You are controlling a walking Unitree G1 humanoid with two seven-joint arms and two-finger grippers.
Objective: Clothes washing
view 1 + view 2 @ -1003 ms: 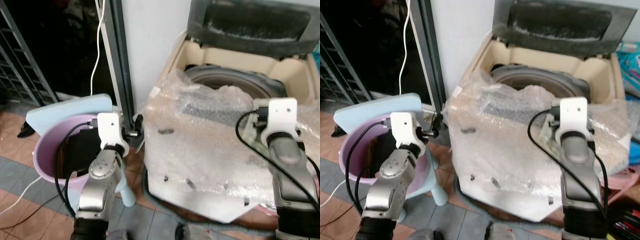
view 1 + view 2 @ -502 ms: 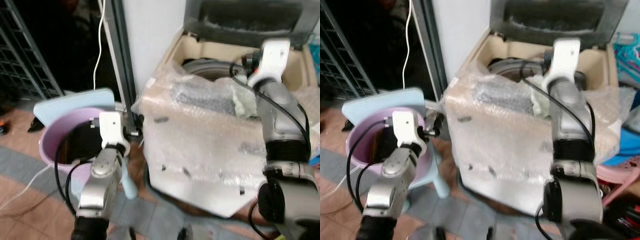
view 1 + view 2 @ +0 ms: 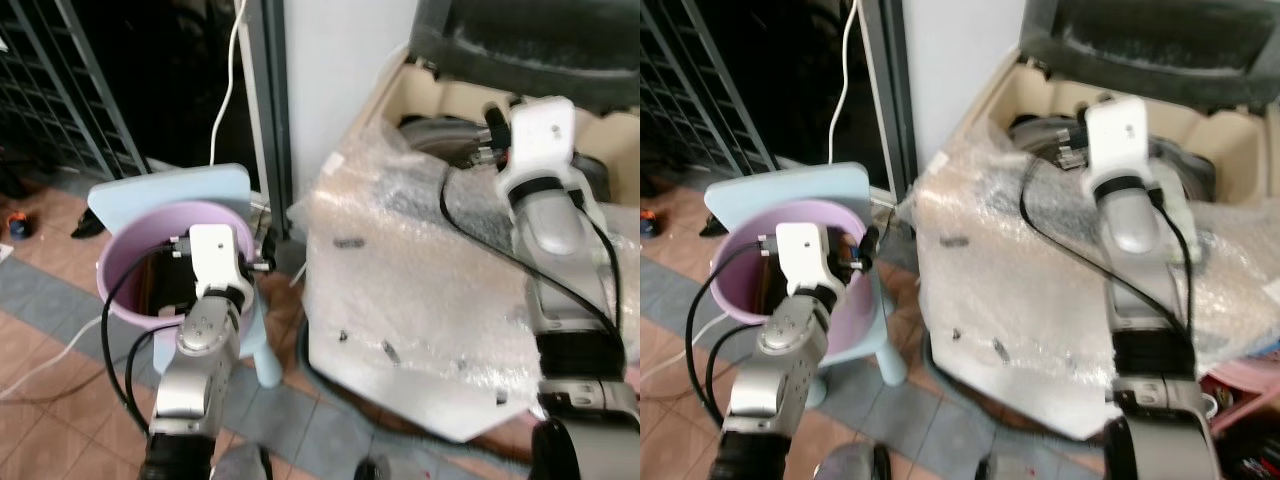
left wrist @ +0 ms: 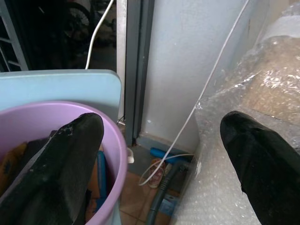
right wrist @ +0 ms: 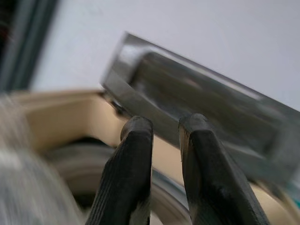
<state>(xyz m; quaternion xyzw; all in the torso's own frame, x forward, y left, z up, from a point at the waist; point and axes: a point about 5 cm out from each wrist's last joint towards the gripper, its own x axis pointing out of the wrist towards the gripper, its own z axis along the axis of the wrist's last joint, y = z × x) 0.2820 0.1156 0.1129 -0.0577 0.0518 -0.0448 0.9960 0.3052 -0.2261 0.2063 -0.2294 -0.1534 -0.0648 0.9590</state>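
Head views: top-loading washing machine wrapped in bubble wrap, lid up, drum exposed; right arm raised over the opening, left arm low beside a purple bucket holding dark clothes on a light blue stool. Left wrist view: left gripper released, fingers wide apart, one over the bucket rim, the other by the wrap. Right wrist view: right gripper nearly clenched, thin gap between the fingers, nothing held, aimed at the lid above the drum

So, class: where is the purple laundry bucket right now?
In the head views the purple bucket sits on a pale blue stool to the robot's left, beside the wrapped washing machine, under the left hand.
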